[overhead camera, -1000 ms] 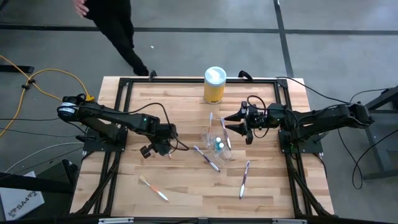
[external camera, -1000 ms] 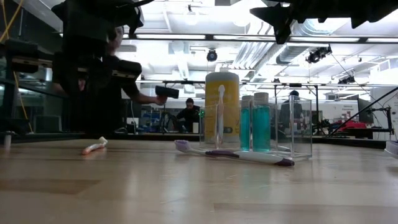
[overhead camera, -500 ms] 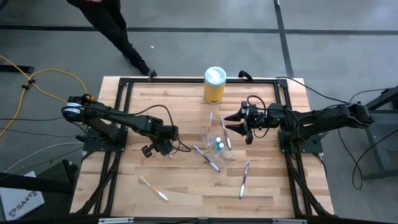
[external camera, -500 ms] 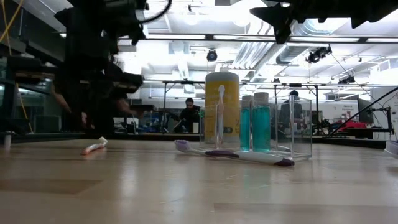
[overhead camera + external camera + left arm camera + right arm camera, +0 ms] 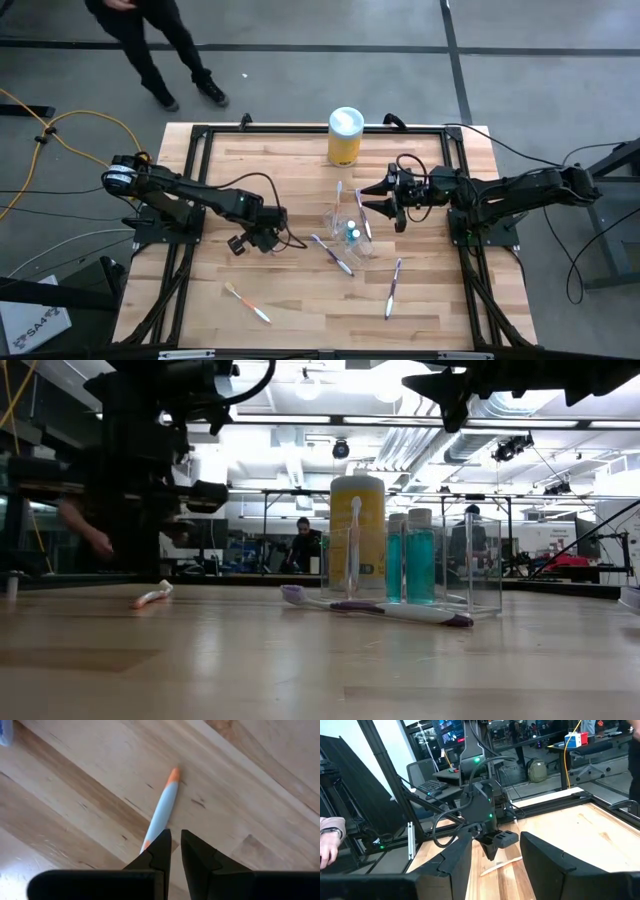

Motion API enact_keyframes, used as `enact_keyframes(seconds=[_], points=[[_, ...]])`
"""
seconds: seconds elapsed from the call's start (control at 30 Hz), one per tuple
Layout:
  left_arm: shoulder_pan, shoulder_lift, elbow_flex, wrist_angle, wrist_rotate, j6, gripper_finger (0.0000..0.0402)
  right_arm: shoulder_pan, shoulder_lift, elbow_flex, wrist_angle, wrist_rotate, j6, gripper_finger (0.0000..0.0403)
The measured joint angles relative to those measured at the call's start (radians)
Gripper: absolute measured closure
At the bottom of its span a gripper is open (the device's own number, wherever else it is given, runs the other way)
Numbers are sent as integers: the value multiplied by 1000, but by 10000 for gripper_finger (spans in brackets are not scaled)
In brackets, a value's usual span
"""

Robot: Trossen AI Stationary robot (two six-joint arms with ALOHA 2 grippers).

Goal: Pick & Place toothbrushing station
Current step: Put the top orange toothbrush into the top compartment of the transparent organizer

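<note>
A clear cup point(image 5: 343, 222) stands mid-table with two small blue-green bottles point(image 5: 352, 235) and an upright toothbrush point(image 5: 355, 545) in it. In front of it a purple toothbrush point(image 5: 332, 252) lies flat on the wood. Two more lie nearer the front, a purple one point(image 5: 392, 285) and an orange-pink one point(image 5: 247, 302). My left gripper point(image 5: 265, 243) points down over a white, orange-tipped toothbrush point(image 5: 162, 810) that lies flat; its fingers are all but shut, a thin slit between them. My right gripper point(image 5: 362, 198) hangs open and level beside the cup, with nothing between its fingers. My left gripper stands from above over one end of the white toothbrush point(image 5: 148, 840), which runs out of sight behind one fingertip point(image 5: 157, 851). The slit between the fingers shows only wood. Whether the fingertip touches the toothbrush, I cannot tell.
A yellow canister with a white lid point(image 5: 345, 135) stands at the table's far edge, behind the cup. A black frame point(image 5: 300, 130) rims the table. A person point(image 5: 160, 40) walks on the floor beyond the far left corner. Bare wood point(image 5: 300, 300) lies along the front.
The person beyond the far edge has walked toward the left. My left gripper has moved down a little; my right has not moved. Neither gripper has opened or shut.
</note>
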Motion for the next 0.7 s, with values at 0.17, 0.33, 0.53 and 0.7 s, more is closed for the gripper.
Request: enact_keyframes(seconds=[0.17,0.33,0.53,0.7], points=[[-1,0,0,0,0,-17,364,0,0,0,0,0,0,243],[-1,0,0,0,-13,-22,364,0,0,0,0,0,0,243],[-1,-1,0,-3,-28,-22,364,0,0,0,0,0,0,243],[-1,-11,0,-39,-61,37,364,0,0,0,-8,0,0,243]])
